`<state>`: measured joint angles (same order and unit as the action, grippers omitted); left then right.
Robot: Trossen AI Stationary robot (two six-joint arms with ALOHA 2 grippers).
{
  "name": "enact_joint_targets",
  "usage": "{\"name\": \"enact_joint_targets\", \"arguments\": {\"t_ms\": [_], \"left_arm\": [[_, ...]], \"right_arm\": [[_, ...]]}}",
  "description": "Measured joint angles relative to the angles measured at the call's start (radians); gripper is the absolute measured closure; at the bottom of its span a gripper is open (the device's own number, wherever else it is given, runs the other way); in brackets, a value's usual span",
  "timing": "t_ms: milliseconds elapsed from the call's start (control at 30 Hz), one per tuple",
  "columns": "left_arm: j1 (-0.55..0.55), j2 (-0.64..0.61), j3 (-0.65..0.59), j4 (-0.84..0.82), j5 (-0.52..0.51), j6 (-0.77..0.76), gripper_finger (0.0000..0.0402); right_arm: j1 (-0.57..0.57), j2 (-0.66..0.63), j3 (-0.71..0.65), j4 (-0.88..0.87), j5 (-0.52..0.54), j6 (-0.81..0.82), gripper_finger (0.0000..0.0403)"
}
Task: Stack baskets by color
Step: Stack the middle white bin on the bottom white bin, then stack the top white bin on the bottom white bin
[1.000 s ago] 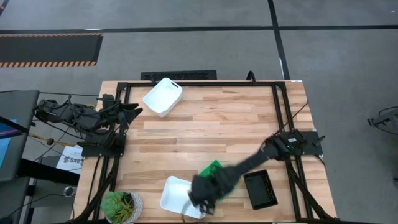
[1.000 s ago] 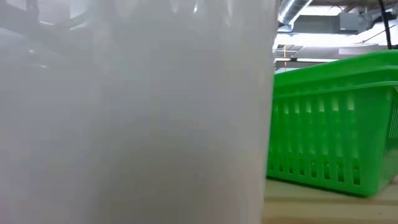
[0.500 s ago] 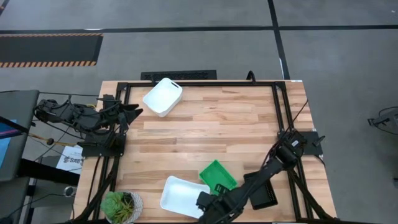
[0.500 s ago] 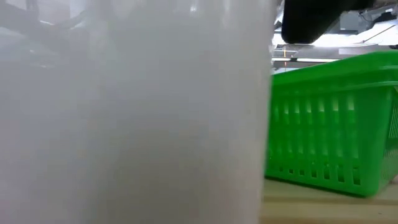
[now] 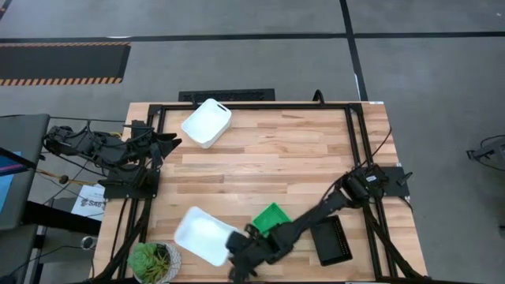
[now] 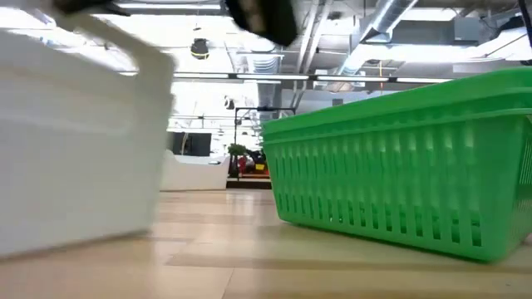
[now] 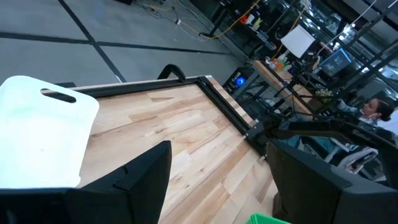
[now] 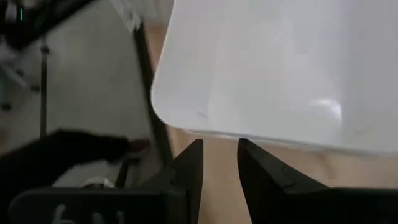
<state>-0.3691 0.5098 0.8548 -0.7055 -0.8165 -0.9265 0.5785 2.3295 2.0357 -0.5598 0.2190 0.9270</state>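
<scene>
A white basket (image 5: 202,234) sits near the table's front edge, left of centre, with my right gripper (image 5: 239,251) at its right corner. My right gripper (image 8: 219,149) shows only a narrow gap between its fingers, whose tips reach the basket's rim. A green mesh basket (image 5: 271,217) rests on its base just right of the white one, and a black basket (image 5: 330,241) lies farther right. A second white basket (image 5: 207,122) stands at the far edge. My left gripper (image 7: 224,180) waits open at the table's left side. My right gripper meets the white basket at the rim of its right corner (image 8: 217,134), coming slanting down from the table's right and near side. The fingertips (image 8: 195,148) close on the rim edge; how far it reaches between them is not visible. The basket's base stays on the table.
A round potted plant (image 5: 154,261) stands at the front left corner, close to the white basket. A black frame (image 5: 252,106) runs along the table's edges. Bare wood lies across the table's middle.
My right gripper has swung toward the near edge, then toward the table's left. The white basket at the front has slid left with it and turned about. It has moved aside from the low camera, uncovering the green basket, which has stayed in place.
</scene>
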Motion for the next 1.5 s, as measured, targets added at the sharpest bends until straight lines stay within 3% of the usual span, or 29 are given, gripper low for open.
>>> {"name": "enact_joint_targets", "arguments": {"t_ms": [100,367,600,800,967,1133,1300,1400,1500], "left_arm": [[0.000,0.000,0.000,0.000,0.000,-0.009,0.0148],[0.000,0.000,0.000,-0.003,0.027,-0.021,0.0148],[0.000,0.000,0.000,-0.041,0.016,0.006,0.0148],[0.000,0.000,0.000,-0.060,-0.030,0.053,0.0148],[0.000,0.000,0.000,-0.063,-0.033,0.095,0.0148],[0.000,0.000,0.000,-0.064,-0.025,0.103,0.0148],[0.000,0.000,0.000,-0.064,-0.025,0.150,0.0148],[0.000,0.000,0.000,-0.064,-0.034,0.164,0.0148],[0.000,0.005,-0.003,-0.073,-0.100,0.134,0.0148]], "right_arm": [[-0.050,0.000,0.000,0.053,0.022,-0.044,0.0285],[-0.097,-0.029,0.069,0.020,-0.075,-0.206,0.0285],[-0.210,-0.060,0.171,-0.081,0.133,-0.503,0.0285],[-0.438,-0.056,0.185,-0.084,0.144,-0.649,0.0285],[-0.625,-0.049,0.184,-0.054,0.017,-0.782,0.0274],[-0.727,-0.049,0.184,-0.036,-0.085,-0.904,0.0226],[-0.777,-0.049,0.184,0.041,-0.128,-1.012,0.0173],[-0.784,-0.029,0.187,0.135,-0.128,-1.045,0.0165],[-0.784,-0.009,0.183,0.114,-0.129,-1.023,0.0169]]}}
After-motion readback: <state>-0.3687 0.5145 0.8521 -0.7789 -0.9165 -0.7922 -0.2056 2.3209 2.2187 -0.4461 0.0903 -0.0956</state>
